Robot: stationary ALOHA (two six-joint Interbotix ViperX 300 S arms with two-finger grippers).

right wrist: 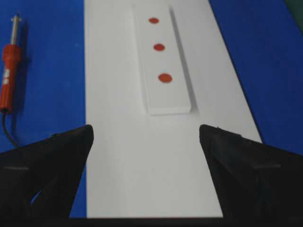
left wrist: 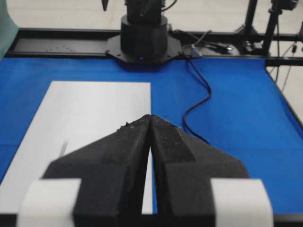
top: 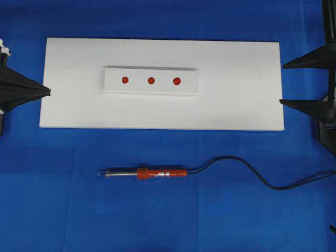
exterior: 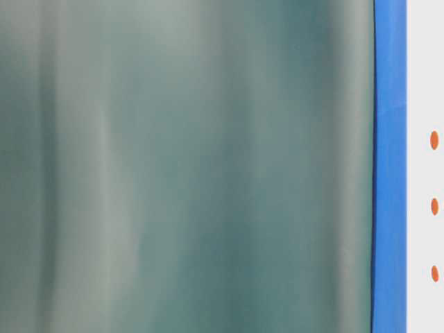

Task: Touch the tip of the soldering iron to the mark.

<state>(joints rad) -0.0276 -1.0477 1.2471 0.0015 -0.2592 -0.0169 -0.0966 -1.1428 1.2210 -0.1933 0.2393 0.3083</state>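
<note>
Near the table's front edge the soldering iron point(top: 147, 172) lies free, tip leftward, off the white board point(top: 241, 105) bearing three red marks point(top: 150, 80), so the wide-spread right gripper point(top: 283, 84) can fetch it; left gripper point(top: 48, 92) pressed together.

Blue table point(top: 157, 220) carries a white board point(top: 241, 94) lying flat, long side across the overhead view. Soldering iron point(top: 152, 172) lies on the blue surface just below the board, parallel to it, tip pointing left, black cord point(top: 247, 170) trailing off right. Iron and board are apart.
</note>
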